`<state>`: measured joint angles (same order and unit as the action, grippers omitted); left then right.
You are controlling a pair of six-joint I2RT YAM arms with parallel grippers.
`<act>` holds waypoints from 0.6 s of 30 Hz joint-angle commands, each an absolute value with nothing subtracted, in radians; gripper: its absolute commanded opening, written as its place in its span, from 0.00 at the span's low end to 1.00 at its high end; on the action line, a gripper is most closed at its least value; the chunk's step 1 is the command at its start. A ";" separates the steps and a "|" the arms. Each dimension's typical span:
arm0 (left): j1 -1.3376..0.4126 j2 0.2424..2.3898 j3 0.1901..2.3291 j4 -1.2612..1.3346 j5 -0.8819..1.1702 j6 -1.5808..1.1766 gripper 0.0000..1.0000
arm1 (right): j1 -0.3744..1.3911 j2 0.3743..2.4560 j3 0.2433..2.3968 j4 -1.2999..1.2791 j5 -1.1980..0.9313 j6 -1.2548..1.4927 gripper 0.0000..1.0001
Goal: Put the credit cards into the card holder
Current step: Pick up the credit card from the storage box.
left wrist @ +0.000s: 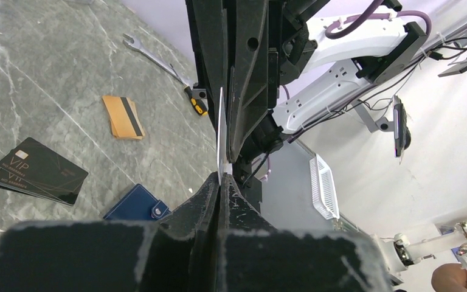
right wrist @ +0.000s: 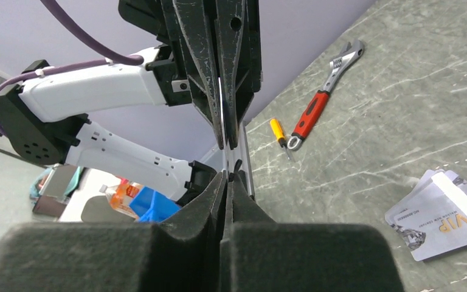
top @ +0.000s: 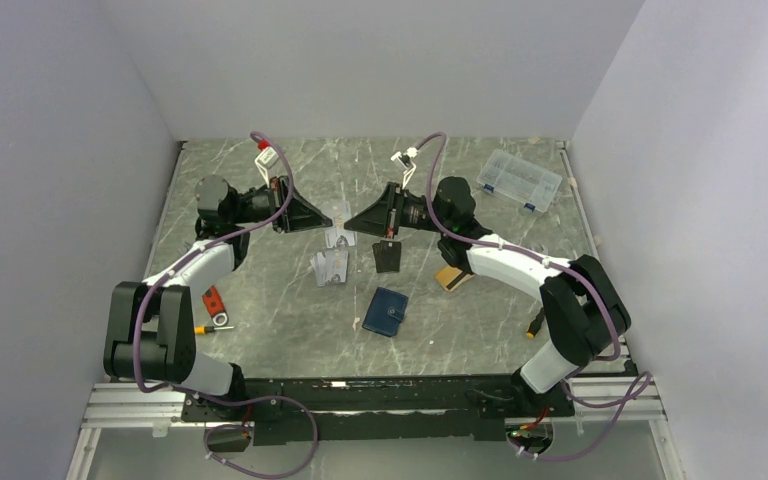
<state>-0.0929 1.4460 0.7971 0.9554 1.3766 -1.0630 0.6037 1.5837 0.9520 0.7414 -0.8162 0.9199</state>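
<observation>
A silver-white credit card (top: 338, 222) is held flat above the table between my two grippers. My left gripper (top: 326, 216) is shut on one end of it; in the left wrist view the card (left wrist: 221, 131) shows edge-on, rising from the left gripper (left wrist: 220, 178). My right gripper (top: 354, 222) is shut on the other end, and the card (right wrist: 223, 121) shows the same way above the right gripper (right wrist: 227, 176). More silver cards (top: 329, 267) lie flat below. The orange card (top: 450, 278) lies to the right. The navy card holder (top: 386, 311) lies closed, nearer the bases.
Flat black cards (top: 388, 256) lie right of the silver ones. A clear compartment box (top: 520, 180) sits at the back right. A red wrench (top: 215, 305) and a yellow screwdriver (top: 205, 328) lie at the left. Another screwdriver (top: 536, 322) lies by the right arm.
</observation>
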 commanded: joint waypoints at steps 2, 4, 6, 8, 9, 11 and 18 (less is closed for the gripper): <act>-0.091 1.411 0.821 0.899 1.358 -1.010 0.16 | 0.603 1.560 0.990 0.749 -0.819 0.902 0.00; -0.094 1.401 0.822 0.748 1.329 -0.892 0.38 | 0.601 1.553 0.994 0.672 -0.805 0.867 0.00; -0.108 1.397 0.850 0.457 1.268 -0.688 0.48 | 0.600 1.528 0.999 0.448 -0.733 0.751 0.00; -0.159 1.413 0.962 -0.104 1.133 -0.301 0.47 | 0.602 1.479 0.969 0.272 -0.654 0.631 0.00; -0.199 1.420 0.987 -0.229 1.071 -0.173 0.47 | 0.606 1.454 0.942 0.208 -0.609 0.595 0.00; -0.253 1.430 1.008 -0.364 0.980 -0.033 0.47 | 0.618 1.407 0.881 0.107 -0.513 0.550 0.00; -0.337 1.398 1.055 -0.686 0.774 0.485 0.48 | 0.769 1.354 0.785 -0.050 -0.151 0.521 0.00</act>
